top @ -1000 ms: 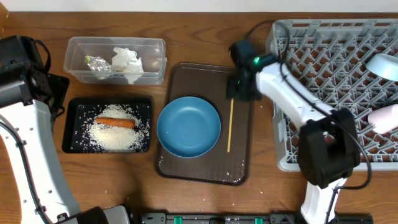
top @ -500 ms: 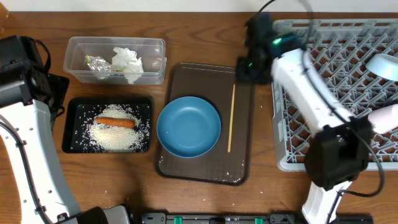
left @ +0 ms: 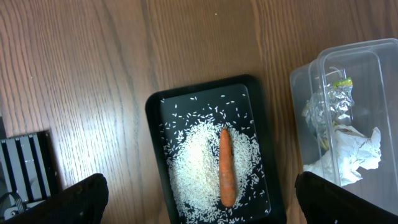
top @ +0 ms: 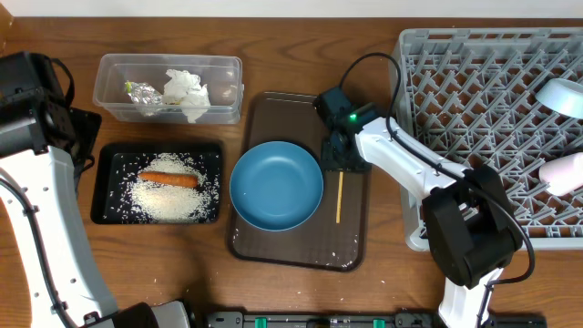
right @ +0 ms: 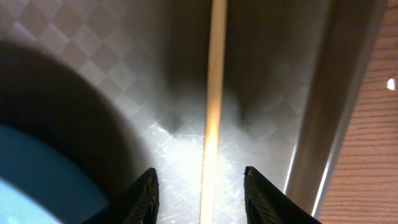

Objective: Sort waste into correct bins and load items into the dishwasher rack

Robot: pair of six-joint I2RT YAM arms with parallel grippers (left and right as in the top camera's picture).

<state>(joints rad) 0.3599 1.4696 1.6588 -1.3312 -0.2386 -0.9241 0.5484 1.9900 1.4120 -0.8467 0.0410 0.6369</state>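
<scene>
Wooden and thin, the chopstick (right: pixel 211 93) lies flat on the brown serving tray (right: pixel 112 56). The right end effector (right: pixel 205 190) hangs low over it with its fingers parted, one on each side of the stick and neither touching it (released, gripping nothing). Just beside it on the same tray sits the blue bowl (top: pixel 276 185). The loading step looks to be in hand. The next move, as I judge it, is to close squarely on the stick, which is slim, lies flat and could roll or slip, then lift it and carry it across to the dishwasher rack (top: pixel 474 109). Farther off on the tabletop, the carrot (top: pixel 168 179) and rice (top: pixel 168 199) lie in the black tray (top: pixel 102 182). The napkin (top: pixel 187 91) and wrapper (top: pixel 141 92) are in the clear tub (top: pixel 114 73). Above them hovers the left end effector (left: pixel 199 186), spread wide and empty.
</scene>
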